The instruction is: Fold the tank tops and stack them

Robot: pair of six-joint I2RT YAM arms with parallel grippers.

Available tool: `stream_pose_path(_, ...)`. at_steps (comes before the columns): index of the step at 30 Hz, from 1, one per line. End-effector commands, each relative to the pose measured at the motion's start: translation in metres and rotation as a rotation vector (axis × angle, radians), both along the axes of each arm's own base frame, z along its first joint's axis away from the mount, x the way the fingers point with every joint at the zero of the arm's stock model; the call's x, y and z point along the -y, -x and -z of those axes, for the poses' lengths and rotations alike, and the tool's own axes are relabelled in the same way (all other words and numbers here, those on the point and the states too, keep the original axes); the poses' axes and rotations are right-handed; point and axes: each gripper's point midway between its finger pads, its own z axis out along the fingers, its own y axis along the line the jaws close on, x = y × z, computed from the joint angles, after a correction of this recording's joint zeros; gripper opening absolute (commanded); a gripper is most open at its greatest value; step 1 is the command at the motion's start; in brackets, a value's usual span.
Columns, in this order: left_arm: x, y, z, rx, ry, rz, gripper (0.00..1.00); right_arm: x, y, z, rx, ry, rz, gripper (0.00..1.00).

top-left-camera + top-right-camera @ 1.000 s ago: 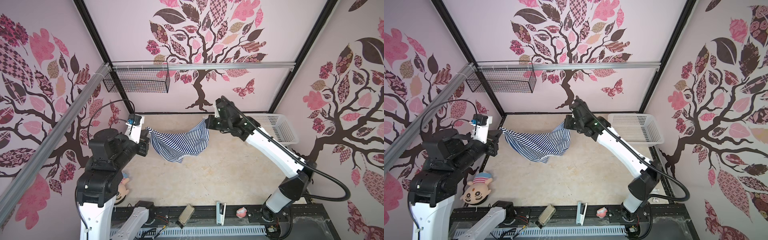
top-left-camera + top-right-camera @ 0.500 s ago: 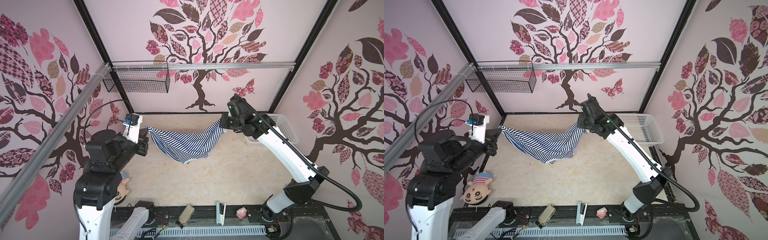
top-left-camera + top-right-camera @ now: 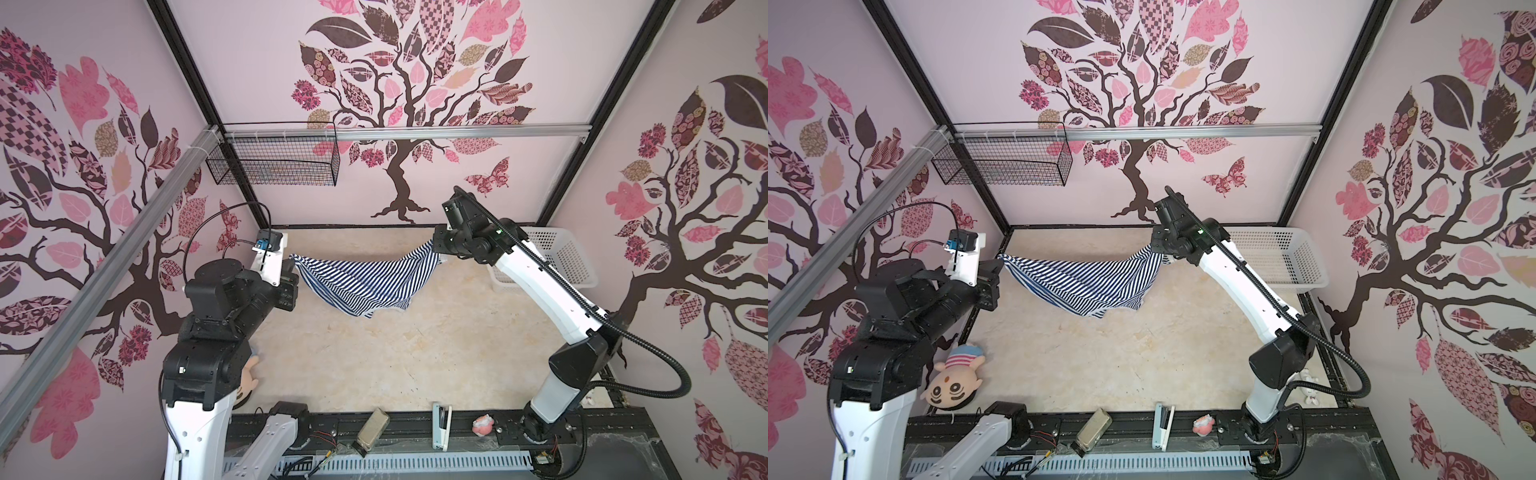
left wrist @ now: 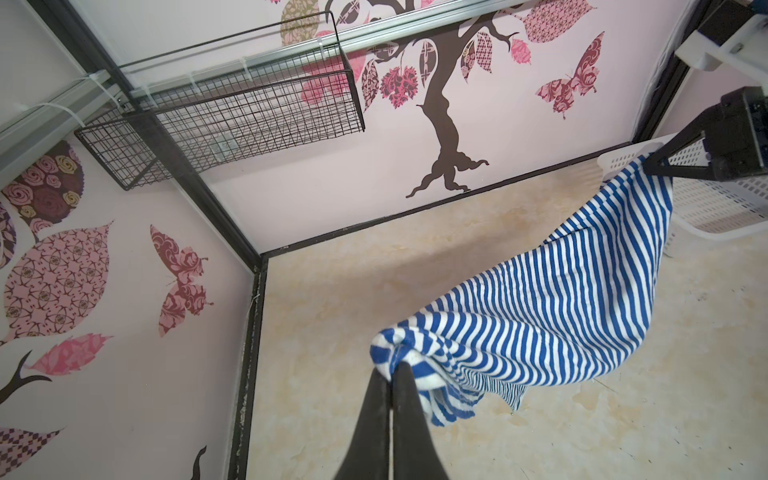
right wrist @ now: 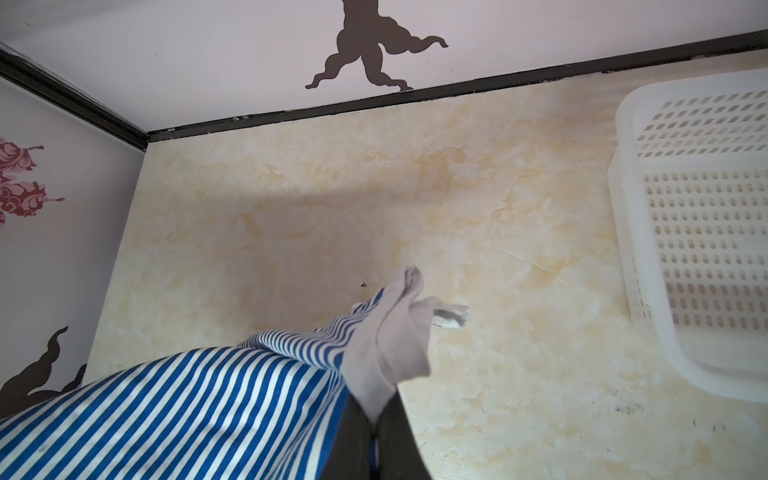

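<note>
Main thing I'd worry about here is the tank top (image 3: 365,282) slipping out on the right side. The right gripper (image 5: 374,419) only has a thin bit of the white trim pinched, so if the arms pull apart harder that strap could pop free and the whole thing would swing over to the left. Other worry is the left end, where the left gripper (image 4: 392,374) has a scrunched-up wad of stripes rather than one clean edge. Set down like this it'd probably land bunched or doubled over, and the fold would come out crooked. The top is slung between the two arms like a hammock over the back half of the worktop (image 3: 374,374), sagging in the middle with one corner hanging lowest; can't tell if that corner touches the surface. Both grippers are clamped right down, jaws practically together with just cloth between them. Also the white basket (image 3: 557,257) sits just beside the right arm, so a wide swing could clip it.
</note>
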Motion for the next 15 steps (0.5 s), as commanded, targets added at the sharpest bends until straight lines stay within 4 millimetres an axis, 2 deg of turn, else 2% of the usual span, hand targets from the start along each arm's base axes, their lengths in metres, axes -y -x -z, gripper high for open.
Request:
stream_pose_path(1,-0.007,-0.009,-0.011,0.058,-0.021,-0.038,0.00,-0.003,-0.011,-0.012,0.026,0.002,-0.007,0.00)
stream_pose_path(5,-0.003,-0.009,-0.013,0.067,-0.019,-0.016,0.00,-0.004,-0.021,-0.014,0.037,0.020,0.006,0.00)
stream_pose_path(9,0.009,0.001,-0.014,0.075,0.008,0.058,0.00,0.006,-0.018,-0.023,0.057,0.047,0.026,0.00)
stream_pose_path(12,0.028,0.009,0.003,0.019,0.015,0.178,0.00,0.012,-0.012,-0.027,0.072,0.050,0.022,0.00)
stream_pose_path(15,0.043,0.016,0.020,-0.022,0.046,0.263,0.00,0.019,-0.017,-0.023,0.063,0.062,0.027,0.00)
